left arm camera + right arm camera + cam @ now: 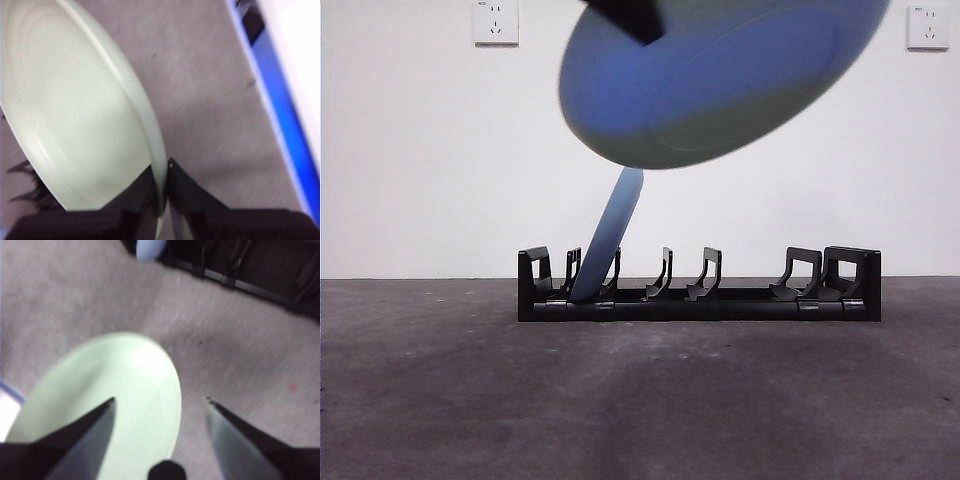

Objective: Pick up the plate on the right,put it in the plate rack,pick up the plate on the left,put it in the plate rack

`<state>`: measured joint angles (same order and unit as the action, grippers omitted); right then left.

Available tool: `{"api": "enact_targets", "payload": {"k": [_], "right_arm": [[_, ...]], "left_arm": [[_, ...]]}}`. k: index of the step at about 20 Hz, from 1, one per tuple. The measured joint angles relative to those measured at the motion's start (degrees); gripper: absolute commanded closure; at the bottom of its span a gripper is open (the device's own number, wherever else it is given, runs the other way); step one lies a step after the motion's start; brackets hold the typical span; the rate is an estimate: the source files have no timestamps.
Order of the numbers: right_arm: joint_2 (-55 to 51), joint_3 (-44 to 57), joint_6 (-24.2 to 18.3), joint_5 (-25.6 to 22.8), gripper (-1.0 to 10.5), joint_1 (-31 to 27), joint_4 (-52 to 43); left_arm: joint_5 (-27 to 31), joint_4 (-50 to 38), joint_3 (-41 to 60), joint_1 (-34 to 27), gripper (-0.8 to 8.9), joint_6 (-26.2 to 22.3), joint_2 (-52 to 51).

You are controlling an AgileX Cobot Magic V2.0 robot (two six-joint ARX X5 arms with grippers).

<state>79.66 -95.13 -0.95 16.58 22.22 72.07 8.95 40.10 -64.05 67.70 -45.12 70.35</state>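
Gripping the rim of a pale green plate [75, 120], your left gripper [165, 187] has its jaws pinched tight on the edge and holds it in the air, tilted, clear of the plate rack [700, 290]; from the front its underside looks blue. Your right gripper [160, 402] hangs with jaws spread wide, holding nothing, over the grey table [240, 350]. You can see a light blue plate [610, 235] already standing, leaning, in a slot near one end of the rack.

Both grippers [162, 192] [160, 405]: black, tapered, pointed jaws.
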Motion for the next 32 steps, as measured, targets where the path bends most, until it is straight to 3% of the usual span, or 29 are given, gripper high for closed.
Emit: {"api": "enact_targets", "payload": {"k": [6, 11, 15, 19, 26, 32], "right_arm": [[-13.42, 0.0, 1.4, -7.08, 6.0, 0.0, -5.57], [-23.87, -0.02, 1.81, -7.58, 6.0, 0.02, -2.12], [-27.43, 0.0, 1.81, -7.58, 6.0, 0.04, 5.25], [-28.65, 0.0, 1.84, -7.58, 6.0, 0.04, 5.49], [-29.42, 0.0, 1.84, -7.17, 6.0, 0.04, 5.49], [-29.38, 0.0, 1.84, -7.17, 6.0, 0.04, 5.49]], "left_arm": [[-8.04, -15.04, 0.0, -5.44, 8.22, 11.43, 0.24], [-14.16, -35.04, 0.0, -13.33, 8.22, 24.68, 4.87], [-15.15, -49.53, 0.0, -18.43, 8.22, 34.99, 12.46], [-15.19, -56.3, -1.18, -21.66, 8.22, 41.51, 18.78], [-12.35, -56.04, -11.78, -24.48, 8.22, 44.46, 30.88], [-12.04, -55.65, -12.87, -27.58, 8.22, 45.42, 35.82]]}}
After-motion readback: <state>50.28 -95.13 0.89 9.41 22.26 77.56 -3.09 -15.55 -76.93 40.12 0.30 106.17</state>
